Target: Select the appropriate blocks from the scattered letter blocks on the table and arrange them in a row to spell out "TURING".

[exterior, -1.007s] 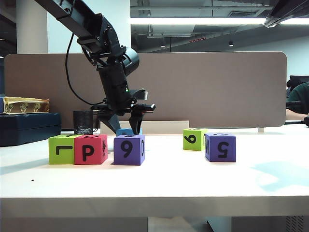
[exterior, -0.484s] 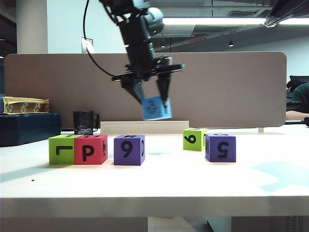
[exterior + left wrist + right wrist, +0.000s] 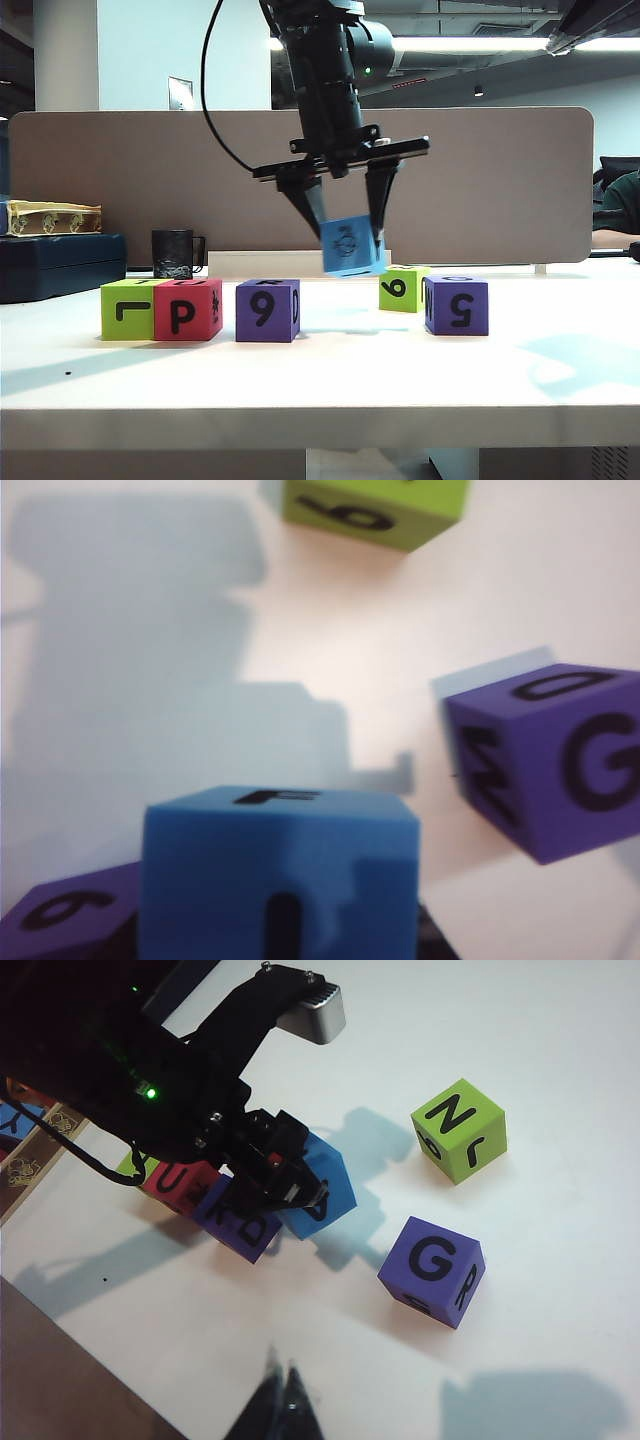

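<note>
left pincer (image 3: 348,235) gripping blue block (image 3: 351,246), right pincer (image 3: 282,1390) seemingly shut

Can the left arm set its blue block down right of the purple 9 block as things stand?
Probably yes. The left gripper holds the blue block in the air, and the table between the purple 9 block and the purple G block looks bare.

White table (image 3: 560,380) with two lime green, two purple, one red-pink letter blocks (image 3: 268,310).
</note>
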### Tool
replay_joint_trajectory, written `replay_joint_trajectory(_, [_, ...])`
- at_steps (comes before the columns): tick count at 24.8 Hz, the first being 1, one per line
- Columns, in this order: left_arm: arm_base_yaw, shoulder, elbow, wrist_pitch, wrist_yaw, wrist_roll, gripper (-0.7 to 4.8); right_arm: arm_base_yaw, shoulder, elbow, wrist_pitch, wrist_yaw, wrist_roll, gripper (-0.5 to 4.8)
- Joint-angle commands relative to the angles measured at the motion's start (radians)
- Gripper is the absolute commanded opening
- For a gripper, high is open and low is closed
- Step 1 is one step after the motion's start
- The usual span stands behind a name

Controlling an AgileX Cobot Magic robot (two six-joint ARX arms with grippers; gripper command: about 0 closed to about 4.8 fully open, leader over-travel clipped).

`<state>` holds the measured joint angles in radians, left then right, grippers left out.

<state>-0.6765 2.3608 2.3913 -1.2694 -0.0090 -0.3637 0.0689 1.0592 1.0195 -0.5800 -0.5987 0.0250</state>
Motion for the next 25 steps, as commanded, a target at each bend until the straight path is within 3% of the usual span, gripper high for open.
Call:
replay_joint_trajectory(1, [-0.006, 0.011, 0.002, -0.049, -0.032, -0.039, 2.33, 0.002, -0.002, 0.006, 0.016, -0.002, -0.003, -0.01])
replay_joint_trajectory(10, [-0.020, 0.047, 0.001, -0.068, -0.019, -0.082, 2.33, 0.002, -0.002, 0.006, 0.014, -0.003, -0.003, -0.01])
replay_joint_trajectory(25, [-0.021, 0.084, 0.002, -0.114, 0.013, -0.070, 2.47, 0.001, -0.002, 0.006, 0.013, -0.002, -0.003, -0.01])
